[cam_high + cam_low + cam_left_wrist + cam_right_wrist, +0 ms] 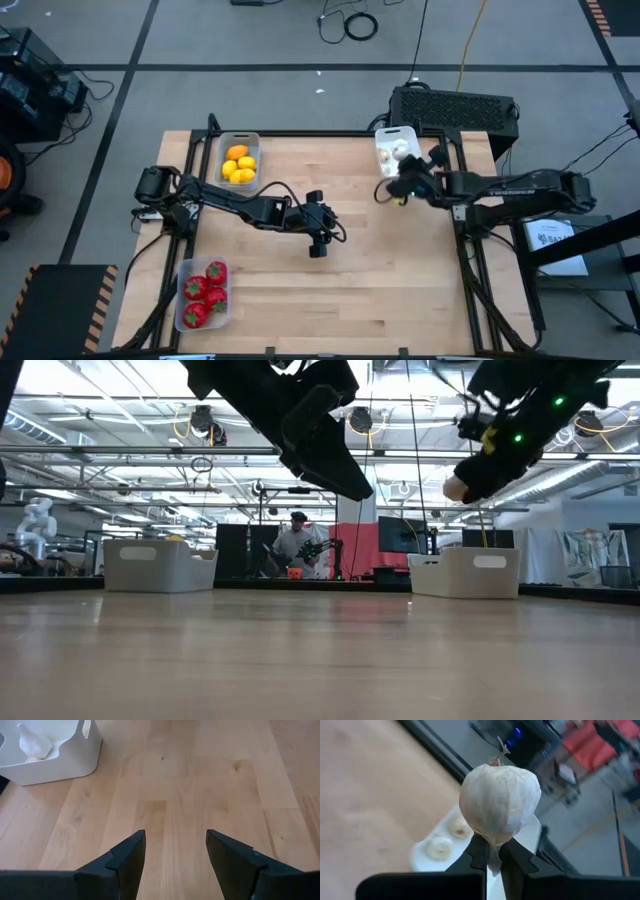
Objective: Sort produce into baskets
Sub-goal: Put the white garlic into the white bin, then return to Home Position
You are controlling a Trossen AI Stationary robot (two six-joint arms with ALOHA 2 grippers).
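Observation:
My right gripper is shut on a whitish garlic bulb in the air, just at the near side of the white basket. That basket holds other garlic bulbs. The bulb also shows in the low view, high above the table. My left gripper is open and empty over the middle of the table. The grey basket holds yellow-orange pieces at the far left. The clear basket holds red pieces at the near left. My right gripper pinches the bulb's narrow papery end between its two fingertips. The round body stands out beyond the fingertips, its stem pointing away from the gripper. The bulb is lifted clear of the table and of the basket.
A black box stands behind the table's far right corner, beyond the white basket. Bare wood lies between the two arms and toward the near right. In the low view a person sits in the room far behind the table.

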